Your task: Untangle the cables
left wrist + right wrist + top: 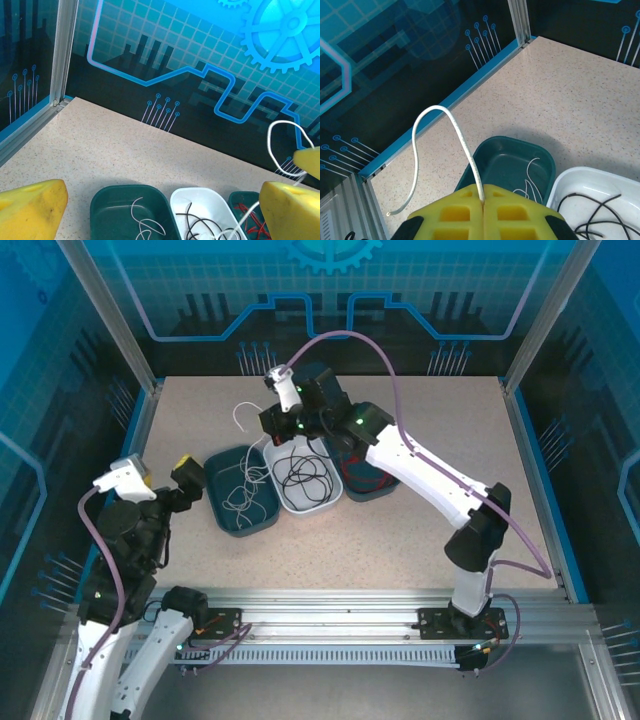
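Three shallow trays sit side by side near the middle of the speckled beige desk, seemingly one for each colour: a dark green tray nearest the left edge holds thin whitish cables, a white tray in the middle holds a loose coil of black cables, and another dark green tray, partly under the right arm, holds red cables. All three look like smooth moulded plastic with rounded corners. The right jaws are closed on a single whitish cable, pinched between blocky yellow foam pads above the far ends of the left and middle trays. From the pinch the wire rises, bends in a springy hairpin and hangs to a free end, while its lower run seems to trail toward the white tray. I judge the lift is meant to draw it clear of the black coil so it can join its own colour. The left jaws stand wide open and empty, hovering by the desk's left edge and facing the back wall, probably ready to steady a strand
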Controlling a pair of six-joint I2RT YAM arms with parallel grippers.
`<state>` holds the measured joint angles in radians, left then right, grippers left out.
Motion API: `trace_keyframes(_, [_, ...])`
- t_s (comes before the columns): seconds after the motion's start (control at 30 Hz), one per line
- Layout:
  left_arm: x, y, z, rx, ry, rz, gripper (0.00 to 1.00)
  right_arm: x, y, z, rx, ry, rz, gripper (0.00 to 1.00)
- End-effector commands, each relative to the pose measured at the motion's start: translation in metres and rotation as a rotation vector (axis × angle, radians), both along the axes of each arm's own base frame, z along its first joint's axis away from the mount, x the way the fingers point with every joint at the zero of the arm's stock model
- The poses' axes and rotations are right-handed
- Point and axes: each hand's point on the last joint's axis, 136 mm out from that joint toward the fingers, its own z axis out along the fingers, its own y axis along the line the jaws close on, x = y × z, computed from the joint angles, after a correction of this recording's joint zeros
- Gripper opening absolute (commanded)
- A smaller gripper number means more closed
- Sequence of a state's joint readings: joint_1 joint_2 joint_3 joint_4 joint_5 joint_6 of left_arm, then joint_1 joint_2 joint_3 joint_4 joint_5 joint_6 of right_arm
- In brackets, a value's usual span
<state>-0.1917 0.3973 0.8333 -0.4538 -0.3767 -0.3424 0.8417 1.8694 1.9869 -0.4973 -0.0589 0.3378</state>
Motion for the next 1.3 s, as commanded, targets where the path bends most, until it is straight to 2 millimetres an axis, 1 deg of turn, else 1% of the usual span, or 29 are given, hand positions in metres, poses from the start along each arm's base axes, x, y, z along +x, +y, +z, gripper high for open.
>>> trace_keyframes(0.0, [-0.001,0.003,0.007,-0.029,-0.062,0.017,0.99,-0.001,0.023,-0.001,-0.002,-0.026,0.049,0.00])
trace_keyframes(0.23, [-0.010,0.007,0.016,-0.006,-0.091,0.025,0.99,0.019,0.063,-0.025,-0.023,-0.049,0.061,0.00])
trace_keyframes(0.33, [-0.014,0.007,0.018,-0.001,-0.102,0.024,0.99,0.024,0.080,-0.034,-0.023,-0.061,0.075,0.00])
trace_keyframes(0.47, [-0.015,0.007,0.016,0.003,-0.098,0.024,0.99,0.033,0.098,-0.054,-0.042,-0.074,0.083,0.00])
trace_keyframes(0.53, [-0.013,0.006,0.014,0.004,-0.094,0.020,0.99,0.039,0.105,-0.074,-0.064,-0.061,0.080,0.00])
trace_keyframes(0.67, [-0.010,0.005,0.010,0.008,-0.085,0.013,0.99,0.048,0.109,-0.097,-0.102,-0.053,0.066,0.00])
trace_keyframes(0.77, [-0.008,0.004,0.006,0.014,-0.072,0.014,0.99,0.050,0.107,-0.119,-0.147,-0.025,0.052,0.00])
trace_keyframes(0.87, [-0.005,0.002,0.004,0.019,-0.058,0.004,0.99,0.047,0.102,-0.143,-0.202,0.026,0.044,0.06])
trace_keyframes(0.93, [-0.003,0.001,0.001,0.017,-0.045,-0.003,0.99,0.044,0.097,-0.157,-0.237,0.057,0.037,0.14])
trace_keyframes(1.0, [0.000,-0.001,-0.002,0.013,-0.035,-0.010,0.99,0.041,0.092,-0.168,-0.266,0.081,0.037,0.16])
trace_keyframes(1.17, [0.005,-0.005,-0.007,-0.005,-0.015,-0.028,0.99,0.035,0.086,-0.176,-0.300,0.102,0.047,0.18])
trace_keyframes(1.27, [0.006,-0.006,-0.010,-0.010,-0.003,-0.031,0.99,0.032,0.083,-0.173,-0.305,0.104,0.049,0.18])
